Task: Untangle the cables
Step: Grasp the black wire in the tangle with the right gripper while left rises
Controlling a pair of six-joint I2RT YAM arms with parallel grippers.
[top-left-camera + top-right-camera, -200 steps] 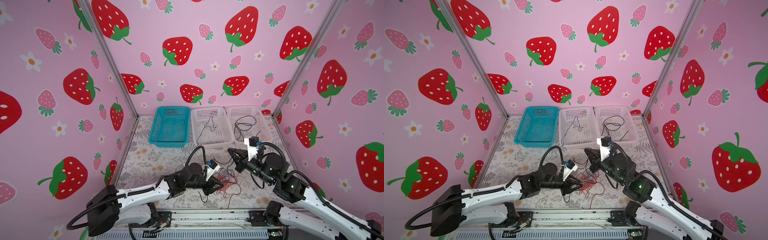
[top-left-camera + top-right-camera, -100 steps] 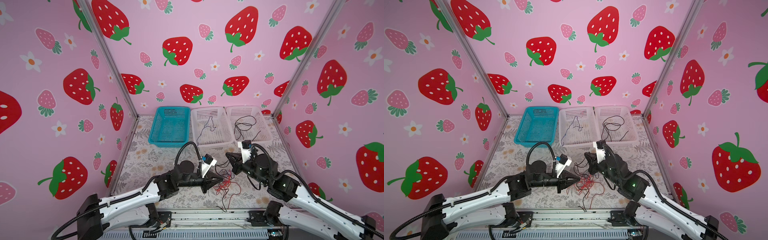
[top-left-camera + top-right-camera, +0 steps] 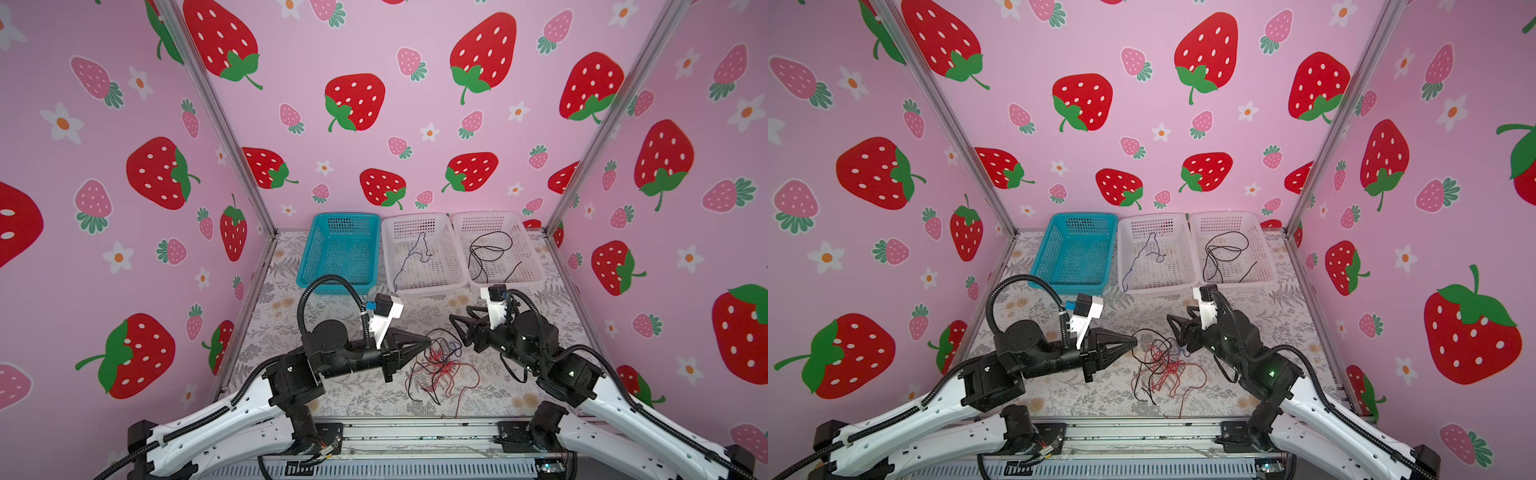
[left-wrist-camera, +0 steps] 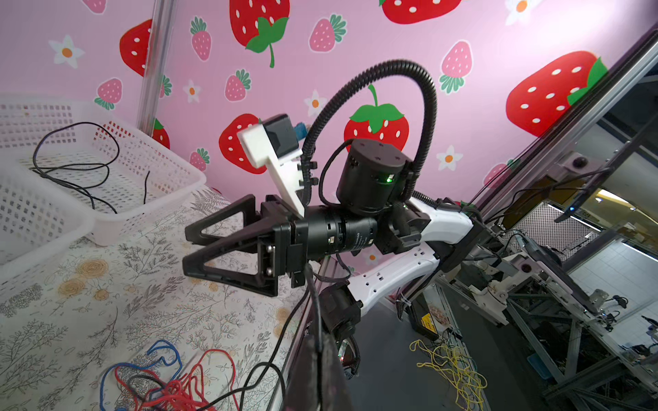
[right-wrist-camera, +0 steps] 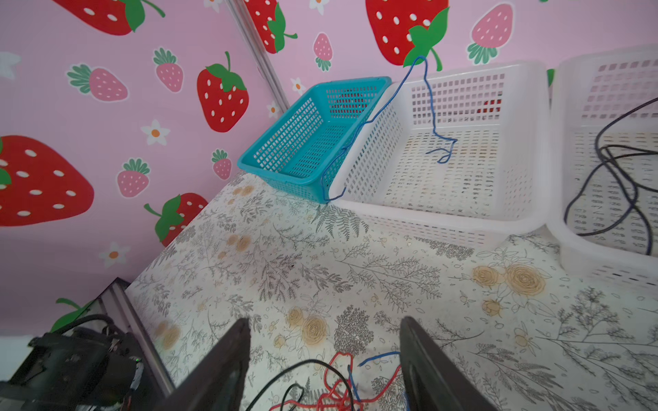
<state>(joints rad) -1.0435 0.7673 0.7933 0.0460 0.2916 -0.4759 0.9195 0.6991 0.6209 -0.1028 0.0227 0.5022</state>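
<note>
Trailing almost to the front edge of the table [image 3: 332,395], one loose end of the red cable [image 3: 434,358] looked likeliest to go astray. Any sideways drag on the tangle [image 3: 442,365] could have flicked it off the cloth and into the rail [image 3: 415,432] below.

Just behind that end, the red, blue and black cables lay knotted together on the cloth between the two arms. The left gripper [image 3: 428,341] had its fingers pressed together at the tangle's edge. It was apparently pinching a black strand [image 3: 1154,330] that arched away from its tip, and so thin a wire could easily have slid out of that nip. The right gripper [image 3: 457,326] stood spread on the opposite side of the heap, holding nothing.

With nothing anchoring the knot, a pull from the left would probably have hauled the whole heap along and cinched it tighter. Had the right one closed where it stood, it might have caught several colours at once.

Farther back:
- The blue basket [image 3: 337,286] held no cable that I could see.
- A blue cable [image 3: 409,255] lay in the middle white basket [image 3: 428,289] with part of it draped over the wall, where a passing arm could have snagged it.
- A black cable [image 3: 486,249] sat coiled in the right-hand white basket [image 3: 507,280].
</note>
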